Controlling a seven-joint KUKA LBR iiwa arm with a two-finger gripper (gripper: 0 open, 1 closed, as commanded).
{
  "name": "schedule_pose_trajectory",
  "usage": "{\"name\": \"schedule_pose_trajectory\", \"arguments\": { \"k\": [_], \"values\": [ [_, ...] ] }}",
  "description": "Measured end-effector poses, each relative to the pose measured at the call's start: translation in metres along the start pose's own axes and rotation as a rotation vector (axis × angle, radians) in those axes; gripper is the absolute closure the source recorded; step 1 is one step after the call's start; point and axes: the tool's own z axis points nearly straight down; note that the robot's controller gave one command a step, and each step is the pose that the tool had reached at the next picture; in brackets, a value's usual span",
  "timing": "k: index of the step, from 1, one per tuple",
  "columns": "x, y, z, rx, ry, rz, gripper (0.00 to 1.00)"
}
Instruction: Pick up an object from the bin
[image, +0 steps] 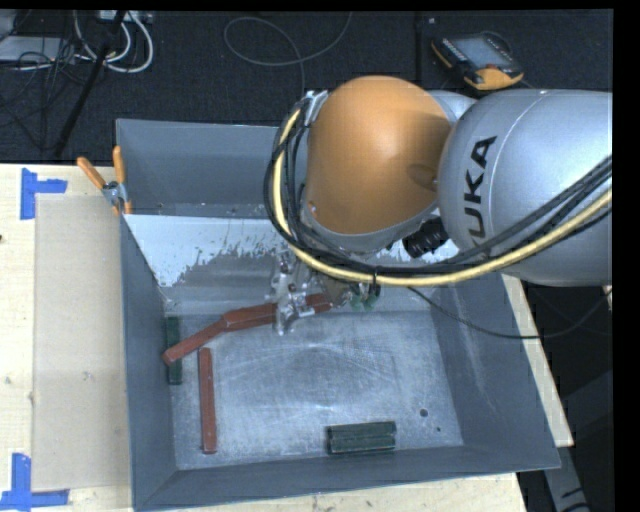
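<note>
Under the "UKA"-marked arm (500, 170), gripper (290, 306) tight around a long brown stick (225, 326).

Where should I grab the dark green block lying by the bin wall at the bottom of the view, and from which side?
Take the dark green block at its middle, closing across its narrow width, coming straight down from above. It lies flat, lengthwise along the bin wall, apart from everything else, so both long faces look free, though the wall-side gap seems slim.
</note>
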Motion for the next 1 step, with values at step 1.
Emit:
{"name": "schedule_pose_trajectory", "arguments": {
  "k": [1],
  "values": [
    [-0.0023,0.0000,-0.0180,-0.001,-0.009,-0.003,1.00]
  ]
}}
